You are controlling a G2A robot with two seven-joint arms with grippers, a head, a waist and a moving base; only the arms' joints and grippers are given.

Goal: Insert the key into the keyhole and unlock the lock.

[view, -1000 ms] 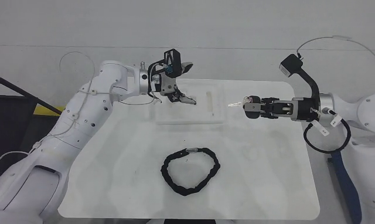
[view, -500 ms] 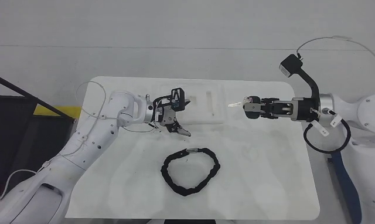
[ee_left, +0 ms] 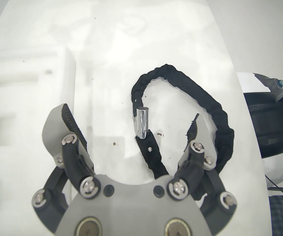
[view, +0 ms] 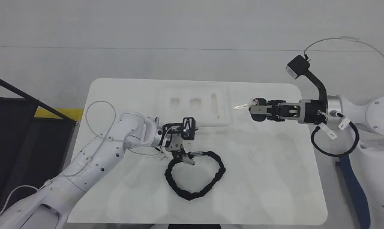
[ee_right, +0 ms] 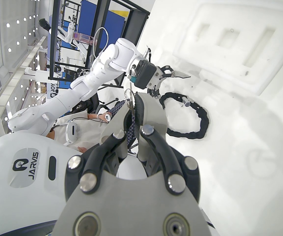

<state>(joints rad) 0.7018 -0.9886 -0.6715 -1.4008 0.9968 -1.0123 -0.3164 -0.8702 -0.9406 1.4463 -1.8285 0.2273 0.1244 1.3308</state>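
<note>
The left arm has swung from the far left corner of the foam tray down to the lock, while the right arm has held its place with the key.

Top view: the left gripper (view: pixel 182 153) hangs over the far left part of the lock (view: pixel 217 169), a black fabric-sleeved chain lying in a closed loop on the table (view: pixel 270 181), nearer the robot than the foam tray (view: pixel 192 106). The lock's metal cylinder (view: pixel 195 153) sits on the loop's far side, its long axis running across the table. The right gripper (view: pixel 252 104) is beside the tray's right edge, pinching the key (view: pixel 241 106), which points left toward the tray; it is a pale glint and its shape is hard to make out.

Left wrist view: the left gripper (ee_left: pixel 130 114) is spread wide, its fingers (ee_left: pixel 67 121) either side of the cylinder (ee_left: pixel 142 122). The cylinder's long axis runs straight away from the palm, free end farthest. The chain (ee_left: pixel 205 104) passes under the palm and is hidden there; whether a finger touches it cannot be told.

Right wrist view: the right gripper (ee_right: pixel 132 100) is pressed together on the key (ee_right: pixel 129 95), mostly hidden between the pads. Farther off, the left gripper (ee_right: pixel 172 85) stands open at the lock (ee_right: pixel 202 119), whose cylinder (ee_right: pixel 185 100) turns its round end face toward this camera.
</note>
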